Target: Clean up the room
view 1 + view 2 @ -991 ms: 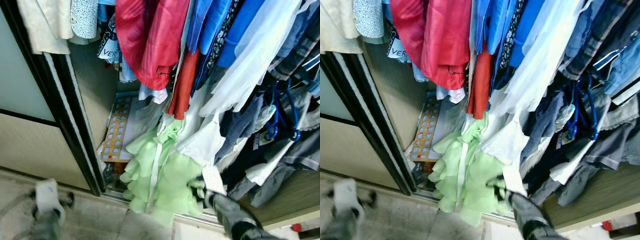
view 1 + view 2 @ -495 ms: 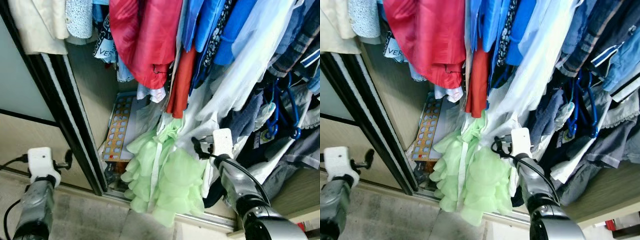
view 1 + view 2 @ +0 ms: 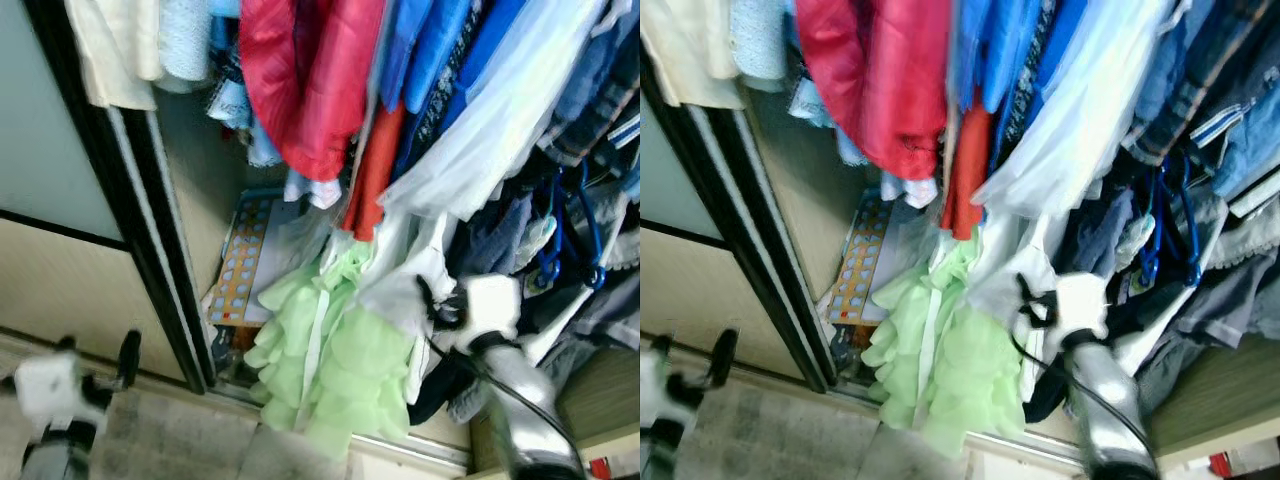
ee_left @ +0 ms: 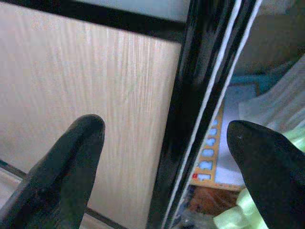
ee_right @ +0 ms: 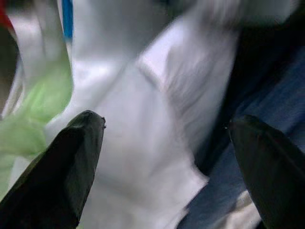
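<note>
An open wardrobe holds hanging clothes. A light green frilly garment (image 3: pixel 330 370) hangs lowest and spills over the bottom door track. My right gripper (image 3: pixel 436 306) is raised just right of it, against a white garment (image 5: pixel 143 119), with its fingers open and nothing between them. My left gripper (image 3: pixel 97 350) is low at the left, open, and faces the black frame of the sliding door (image 4: pixel 200 95).
A red jacket (image 3: pixel 300 90), blue shirts (image 3: pixel 440 60) and dark clothes on blue hangers (image 3: pixel 565 240) crowd the rail. An orange and blue patterned board (image 3: pixel 240 265) leans inside on the wardrobe floor. A wooden ledge (image 3: pixel 600 400) lies at the lower right.
My right arm rose from the bottom edge to the white garment, then shifted slightly right. My left gripper came up, then sank lower. The views are blurred.
</note>
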Controlling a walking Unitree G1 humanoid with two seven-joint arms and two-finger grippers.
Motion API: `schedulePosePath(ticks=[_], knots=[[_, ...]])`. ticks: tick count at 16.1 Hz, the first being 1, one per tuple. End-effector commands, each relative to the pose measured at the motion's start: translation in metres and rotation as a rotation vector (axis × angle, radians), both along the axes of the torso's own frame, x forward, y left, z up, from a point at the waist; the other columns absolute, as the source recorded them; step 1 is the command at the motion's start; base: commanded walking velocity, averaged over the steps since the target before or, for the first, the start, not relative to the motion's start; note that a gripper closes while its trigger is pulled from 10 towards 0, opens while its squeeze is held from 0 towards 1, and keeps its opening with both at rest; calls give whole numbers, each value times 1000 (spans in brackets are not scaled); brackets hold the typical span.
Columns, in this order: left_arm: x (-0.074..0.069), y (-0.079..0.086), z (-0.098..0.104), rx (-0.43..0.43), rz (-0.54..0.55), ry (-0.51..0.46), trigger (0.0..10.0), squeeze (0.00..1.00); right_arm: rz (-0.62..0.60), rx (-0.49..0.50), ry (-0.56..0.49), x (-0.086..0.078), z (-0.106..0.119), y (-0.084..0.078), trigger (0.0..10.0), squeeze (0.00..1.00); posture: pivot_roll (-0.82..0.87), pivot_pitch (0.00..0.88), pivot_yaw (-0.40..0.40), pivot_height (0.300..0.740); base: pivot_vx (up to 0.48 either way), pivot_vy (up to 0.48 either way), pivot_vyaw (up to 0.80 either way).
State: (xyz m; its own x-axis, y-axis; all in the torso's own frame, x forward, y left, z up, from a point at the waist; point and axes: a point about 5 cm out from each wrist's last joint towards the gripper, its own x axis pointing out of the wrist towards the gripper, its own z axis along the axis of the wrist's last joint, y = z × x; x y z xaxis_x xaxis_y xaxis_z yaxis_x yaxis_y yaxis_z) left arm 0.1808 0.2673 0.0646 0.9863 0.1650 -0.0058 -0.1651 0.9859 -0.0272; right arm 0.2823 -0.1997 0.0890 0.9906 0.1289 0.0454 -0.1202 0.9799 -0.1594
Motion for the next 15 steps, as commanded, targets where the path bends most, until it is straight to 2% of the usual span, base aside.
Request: schedulePosePath(ticks=[1, 2, 3, 4, 6, 7, 8, 10, 11, 12, 13, 15], knots=[[4, -7, 10, 2, -39, -25, 10000, 0, 2, -27, -6, -6, 3, -3, 10000, 0, 77, 0, -124, 740, 0, 0, 0], [6, -10, 12, 14, -81, -12, 10000, 0, -14, -45, 14, -9, 0, -5, 10000, 0, 80, 0, -126, 740, 0, 0, 0], [16, -14, 19, 26, -164, -4, 10000, 0, -9, -33, 34, -11, -2, -5, 10000, 0, 83, 0, -127, 740, 0, 0, 0], [29, -18, 30, 6, -217, 4, 10000, 0, 40, -52, 28, -7, 5, 1, 10000, 0, 81, 0, -122, 740, 0, 0, 0], [43, -34, 48, 17, -364, -45, 10000, 0, 95, -85, -38, 1, 18, 15, 10000, 0, 71, 0, -113, 740, 0, 0, 0], [46, -42, 54, 28, -400, -59, 10000, 0, 110, -88, -33, 4, 20, 20, 10000, 0, 71, 0, -113, 740, 0, 0, 0], [52, -54, 61, 61, -428, -90, 10000, 0, 188, -43, -65, 10, 31, 31, 10000, 0, 66, 0, -109, 740, 0, 0, 0], [50, -64, 66, 78, -416, -121, 10000, 0, 166, 47, -125, 13, 47, 40, 10000, 0, 51, 0, -98, 740, 0, 0, 0], [46, -63, 60, 46, -377, -104, 10000, 0, 161, 50, -158, 9, 49, 42, 10000, 0, 47, 0, -94, 740, 0, 0, 0], [39, -54, 50, 5, -293, -83, 10000, 0, 116, 53, -168, -2, 40, 42, 10000, 0, 33, 0, -67, 740, 0, 0, 0], [39, -47, 49, 27, -244, -86, 10000, 0, 68, 45, -163, -7, 34, 37, 10000, 0, 25, 0, -51, 740, 0, 0, 0], [46, -36, 49, 9, -174, -91, 10000, 0, -33, 58, -114, -22, 18, 23, 10000, 0, 4, 0, -18, 740, 0, 0, 0]])
